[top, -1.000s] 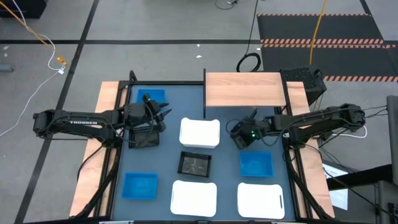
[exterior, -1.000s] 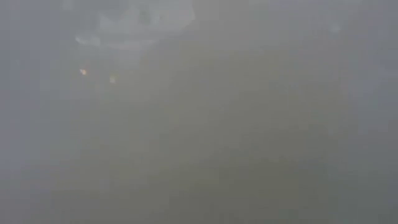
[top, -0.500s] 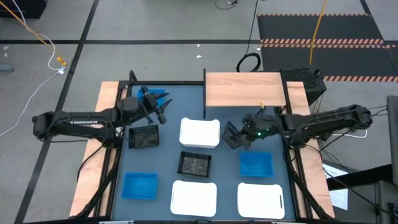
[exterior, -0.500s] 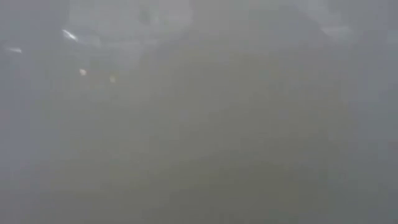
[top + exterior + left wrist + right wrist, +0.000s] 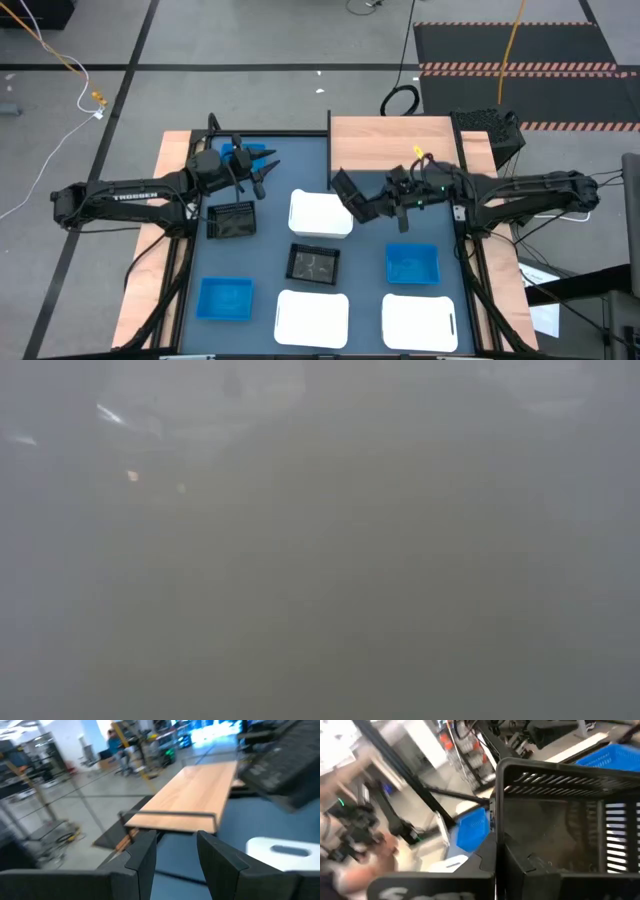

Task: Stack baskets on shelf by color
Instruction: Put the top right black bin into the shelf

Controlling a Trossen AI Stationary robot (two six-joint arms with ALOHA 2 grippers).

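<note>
My right gripper (image 5: 372, 200) is shut on a black slatted basket (image 5: 350, 194), held tilted above the table between the white basket (image 5: 320, 213) and the wood-grain shelf (image 5: 393, 143). My left gripper (image 5: 256, 172) is open and hovers by the blue basket (image 5: 245, 155) near the table's far left, touching nothing. In the left wrist view its fingers (image 5: 142, 855) point toward the shelf (image 5: 195, 795). Two more black baskets (image 5: 232, 218) (image 5: 313, 263) rest on their bases on the tabletop. The low view shows only grey haze. My right gripper pinches the black basket by one side wall (image 5: 495, 815) at its rim; the wall runs up between the fingers (image 5: 485, 865). The basket is lifted clear of the table and tipped on edge, its open top (image 5: 615, 827) facing the wrist camera.
Two blue baskets (image 5: 412, 263) (image 5: 225, 298) and two white baskets (image 5: 311, 317) (image 5: 418, 322) lie on the near half of the blue-grey tabletop (image 5: 270, 250). A black box (image 5: 490, 128) stands to the right of the shelf. Bare wood shows on the shelf top.
My right gripper has risen and moved toward the table's left and far side, carrying the black basket from beside the blue basket up toward the shelf and tipping it on edge. My left gripper has moved from above the left black basket toward the far edge, over the blue basket.
</note>
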